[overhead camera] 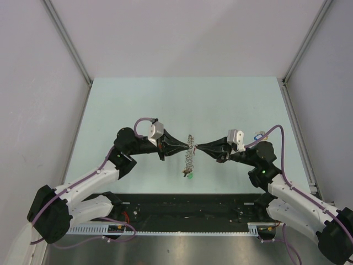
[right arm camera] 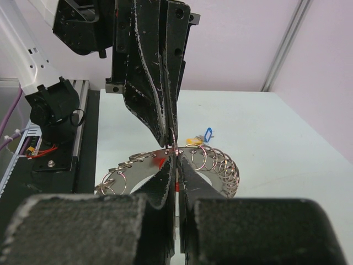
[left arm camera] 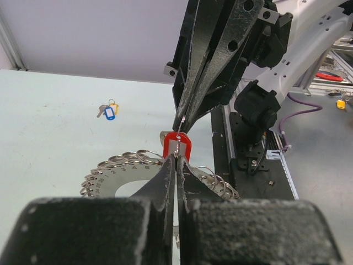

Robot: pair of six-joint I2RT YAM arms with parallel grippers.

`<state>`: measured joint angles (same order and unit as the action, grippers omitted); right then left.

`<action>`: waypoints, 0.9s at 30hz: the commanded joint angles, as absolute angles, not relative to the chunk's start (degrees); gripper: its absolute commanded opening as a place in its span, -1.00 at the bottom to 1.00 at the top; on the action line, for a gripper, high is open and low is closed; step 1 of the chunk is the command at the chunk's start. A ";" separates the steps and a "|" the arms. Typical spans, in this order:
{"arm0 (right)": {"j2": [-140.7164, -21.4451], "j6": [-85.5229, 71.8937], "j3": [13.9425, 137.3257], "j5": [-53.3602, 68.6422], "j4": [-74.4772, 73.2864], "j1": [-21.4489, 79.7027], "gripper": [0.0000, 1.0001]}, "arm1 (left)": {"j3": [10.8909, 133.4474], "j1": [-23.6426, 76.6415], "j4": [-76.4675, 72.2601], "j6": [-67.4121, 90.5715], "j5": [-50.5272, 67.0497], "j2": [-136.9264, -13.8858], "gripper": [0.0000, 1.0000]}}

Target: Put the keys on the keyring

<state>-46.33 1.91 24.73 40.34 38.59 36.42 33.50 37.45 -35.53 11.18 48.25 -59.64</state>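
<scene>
Left gripper [left arm camera: 175, 161] clamped on keyring; right gripper [left arm camera: 185, 122] closed, seemingly on thin loop of red key, hanging between both mid-table. Risk: crowded tips knock, key slips, keyring swings; blue key [left arm camera: 108, 113] well apart

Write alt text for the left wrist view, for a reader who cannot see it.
The left gripper pinches the keyring, meeting the right gripper tip to tip at a red key. Blue and yellow keys lie on the table.

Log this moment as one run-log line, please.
left gripper: shut on keyring | right gripper: shut on red key | green key: at keyring's near end | blue and yellow keys: loose on table
</scene>
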 commanded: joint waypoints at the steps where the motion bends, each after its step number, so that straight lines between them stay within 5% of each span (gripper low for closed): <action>1: -46.93 1.50 24.61 40.60 42.27 36.74 -1.00 | 34.28 37.18 -39.90 12.39 49.22 -59.33 -0.99; 27: -47.72 0.79 25.05 40.96 42.45 36.83 -1.00 | 34.28 37.18 -40.25 12.48 49.57 -59.33 -0.99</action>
<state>-47.70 1.41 24.73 41.45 39.48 36.58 33.50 37.45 -35.55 11.62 48.29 -59.64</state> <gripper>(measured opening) 0.009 0.006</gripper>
